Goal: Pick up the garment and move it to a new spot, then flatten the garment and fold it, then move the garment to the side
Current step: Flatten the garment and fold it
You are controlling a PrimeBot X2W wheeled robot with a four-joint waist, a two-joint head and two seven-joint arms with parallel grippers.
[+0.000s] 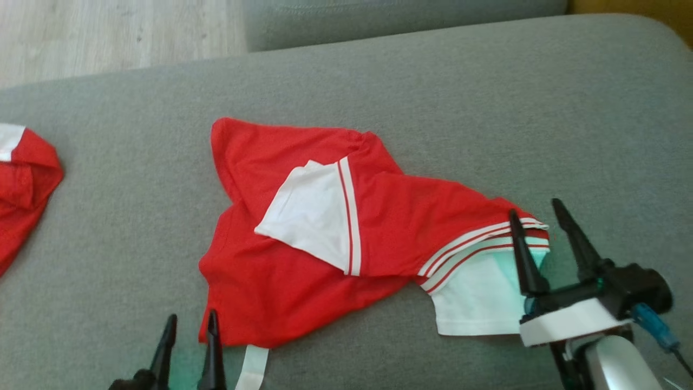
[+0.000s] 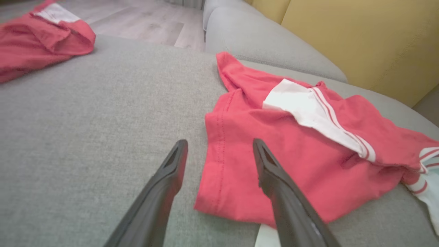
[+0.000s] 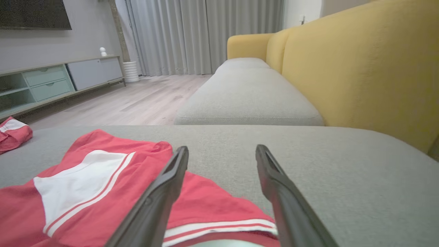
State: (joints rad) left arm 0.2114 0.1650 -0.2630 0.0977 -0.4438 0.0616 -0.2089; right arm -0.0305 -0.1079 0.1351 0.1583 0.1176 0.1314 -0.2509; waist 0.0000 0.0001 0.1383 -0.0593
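Observation:
The garment (image 1: 379, 227) is a red shirt with white, red-striped sleeves, lying crumpled on the grey sofa cushion (image 1: 433, 81). One white sleeve is folded over its middle. My left gripper (image 1: 192, 315) stands open at its near left hem corner. In the left wrist view my left gripper (image 2: 220, 142) has one finger over the garment (image 2: 291, 154) and one over bare cushion, holding nothing. My right gripper (image 1: 533, 207) is open over the striped sleeve at the right end. In the right wrist view my right gripper (image 3: 222, 147) hangs just above the garment (image 3: 212, 199).
A second red garment (image 1: 21, 179) lies at the cushion's left edge, also seen as the second garment (image 2: 37, 37). Behind are another grey cushion (image 3: 247, 99) and the yellow backrest (image 3: 360, 68). Wooden floor (image 1: 108, 32) and a low cabinet (image 3: 51, 82) lie beyond.

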